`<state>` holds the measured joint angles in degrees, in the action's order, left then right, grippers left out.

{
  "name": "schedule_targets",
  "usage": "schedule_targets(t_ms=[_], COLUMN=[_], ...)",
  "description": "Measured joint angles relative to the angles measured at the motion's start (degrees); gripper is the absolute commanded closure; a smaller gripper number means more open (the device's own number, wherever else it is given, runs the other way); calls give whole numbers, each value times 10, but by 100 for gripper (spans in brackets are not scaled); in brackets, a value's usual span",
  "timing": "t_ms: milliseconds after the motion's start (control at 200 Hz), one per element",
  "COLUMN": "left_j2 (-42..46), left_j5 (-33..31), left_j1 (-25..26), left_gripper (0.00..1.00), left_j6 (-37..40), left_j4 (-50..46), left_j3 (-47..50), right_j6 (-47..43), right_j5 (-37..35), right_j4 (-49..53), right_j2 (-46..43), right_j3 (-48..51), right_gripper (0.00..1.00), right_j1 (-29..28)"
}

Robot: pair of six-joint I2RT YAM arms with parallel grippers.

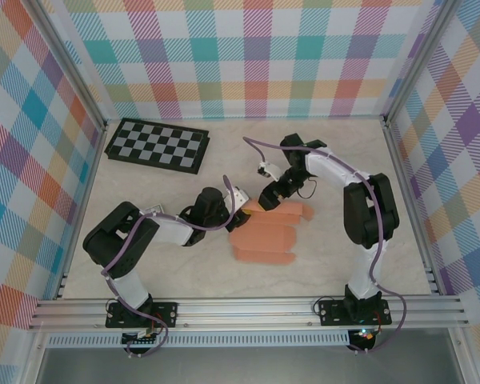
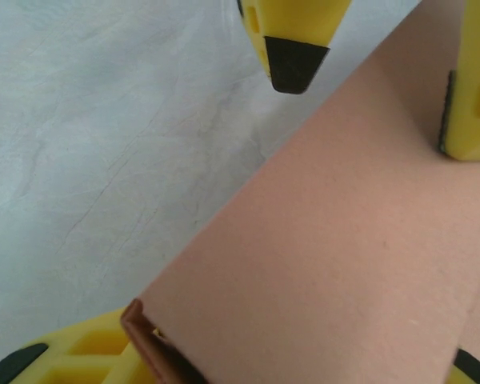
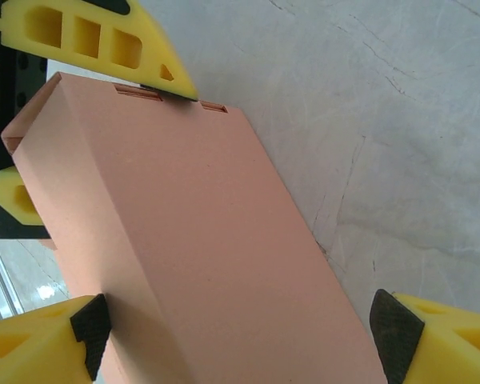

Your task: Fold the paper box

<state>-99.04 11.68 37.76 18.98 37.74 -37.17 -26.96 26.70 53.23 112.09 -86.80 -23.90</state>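
The paper box is salmon-orange card lying mid-table, part folded, with panels stepping toward the front. In the right wrist view the paper box shows a flat top, a bent side and two slots at its far edge. My left gripper holds that far end; its yellow fingers sit on either side of the card. In the left wrist view the paper box spans my left gripper. My right gripper straddles the box, open: the left pad touches its side, the right pad stands apart over bare table.
A black-and-grey checkerboard lies at the back left. Plaid walls close in three sides. An aluminium rail runs along the front edge, with both arm bases bolted to it. Pale marbled table lies to the right of the box.
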Motion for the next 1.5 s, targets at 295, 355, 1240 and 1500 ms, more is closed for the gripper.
schedule_targets(t_ms=[295,355,1240,1500], left_j2=[0,0,0,-7], left_j5=[-51,-66,-191,-214], left_j1=[14,17,22,17], left_gripper=[68,68,95,96], left_j6=[-18,-21,-78,-91], left_j4=[17,16,-66,-111], left_j3=[7,7,-45,-73], right_j6=[61,79,394,449], right_j5=[-1,-1,-122,-216], right_j4=[-4,-7,-208,-233], right_j2=[0,0,-209,-323], right_j3=[0,0,174,240], right_gripper=[20,20,13,12], right_j1=[-2,-2,-8,-4])
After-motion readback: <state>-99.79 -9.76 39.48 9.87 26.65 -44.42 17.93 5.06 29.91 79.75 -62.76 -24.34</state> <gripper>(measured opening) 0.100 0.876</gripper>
